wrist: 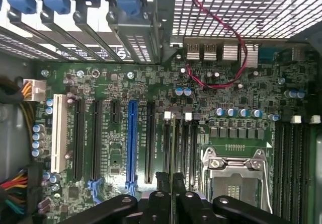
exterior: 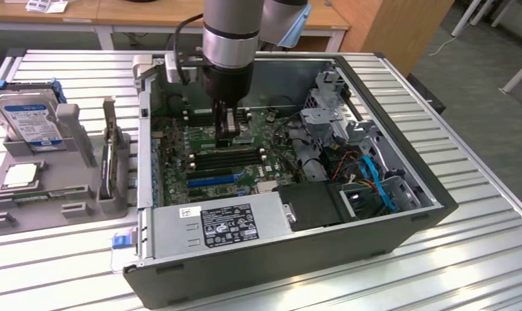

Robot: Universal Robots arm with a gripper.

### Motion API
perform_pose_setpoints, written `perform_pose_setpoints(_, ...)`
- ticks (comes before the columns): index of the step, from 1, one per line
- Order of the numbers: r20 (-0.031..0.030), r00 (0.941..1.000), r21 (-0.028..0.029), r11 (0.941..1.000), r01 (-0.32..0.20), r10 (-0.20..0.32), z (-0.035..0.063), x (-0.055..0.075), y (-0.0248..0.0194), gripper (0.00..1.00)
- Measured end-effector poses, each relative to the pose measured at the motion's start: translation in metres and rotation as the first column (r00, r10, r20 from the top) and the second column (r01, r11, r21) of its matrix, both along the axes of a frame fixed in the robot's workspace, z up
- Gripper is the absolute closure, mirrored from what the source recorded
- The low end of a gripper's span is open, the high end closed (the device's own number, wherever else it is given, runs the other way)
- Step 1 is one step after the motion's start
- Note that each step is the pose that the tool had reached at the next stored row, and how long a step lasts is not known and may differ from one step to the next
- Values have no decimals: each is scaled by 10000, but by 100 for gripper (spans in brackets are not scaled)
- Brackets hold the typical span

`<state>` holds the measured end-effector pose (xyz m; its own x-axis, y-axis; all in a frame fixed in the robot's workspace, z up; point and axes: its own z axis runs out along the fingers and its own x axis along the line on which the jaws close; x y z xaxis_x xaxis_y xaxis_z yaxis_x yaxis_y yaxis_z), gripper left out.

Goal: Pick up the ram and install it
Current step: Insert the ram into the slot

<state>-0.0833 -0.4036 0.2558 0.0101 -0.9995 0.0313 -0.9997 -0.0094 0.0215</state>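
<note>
Two fingers (wrist: pixel 162 183) clamp the ram (wrist: pixel 174 176) edge-on over the black slots (wrist: pixel 187 148), case walls (exterior: pixel 330 259) well apart.

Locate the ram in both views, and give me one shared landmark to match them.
Exterior view: ram gripped in the claw, inside the open case, by the black slots.
Wrist view: ram edge-on in the claw, between the blue slot and the CPU socket.
Shared landmark: blue slot, also in the exterior view.
</note>
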Motion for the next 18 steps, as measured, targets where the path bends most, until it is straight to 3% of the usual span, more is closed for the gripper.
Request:
perform_pose_setpoints(9,0,10000,1,10000,29,-29,-157,0,0,86)
perform_pose_setpoints(18,0,10000,0,10000,29,-29,-158,52,0,86)
